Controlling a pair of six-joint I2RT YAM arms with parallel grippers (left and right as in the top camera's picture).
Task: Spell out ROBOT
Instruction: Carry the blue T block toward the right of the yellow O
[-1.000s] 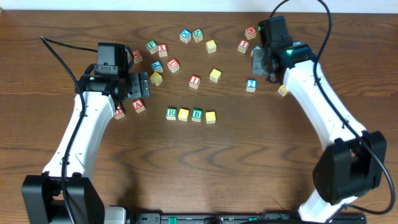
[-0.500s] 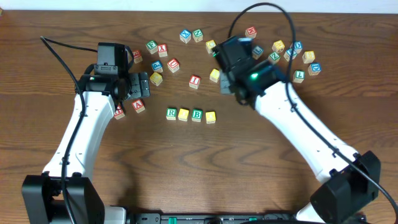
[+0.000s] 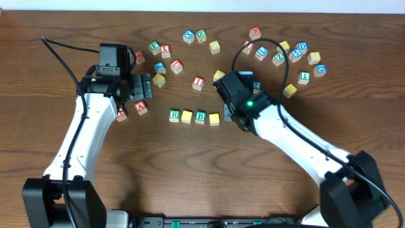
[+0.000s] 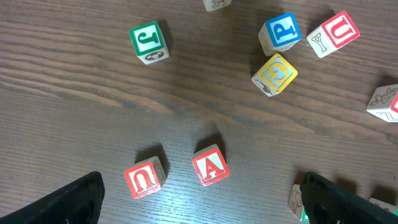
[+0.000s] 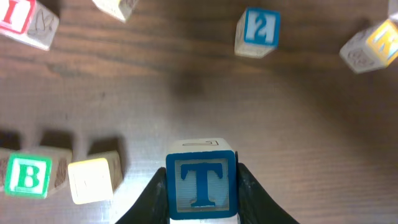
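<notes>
- Final letter coming in: the right pincer (image 5: 202,190) is clamped on the blue T cube (image 5: 201,182), one finger on each side, letter face up towards the wrist camera.
- The row on the surface (image 3: 190,164) reads R cube (image 3: 174,115), first yellow cube (image 3: 186,116), B cube (image 3: 200,116), second yellow cube (image 3: 214,118), so four of five places are filled.
- From the right wrist view, the T cube sits just to the right of the second yellow cube, with a gap between them. It does not touch the wood yet.
- The left pincer (image 3: 144,87) is spread wide and holds nothing, parked over the loose cubes near the red A cube (image 4: 209,167), well apart from the row.
- My read: this is the placing step. Next, the T needs lining up with the row, close beside that last yellow cube, then setting down flat before the fingers let go.
- One risk: a finger nudging the second yellow cube out of line.
</notes>
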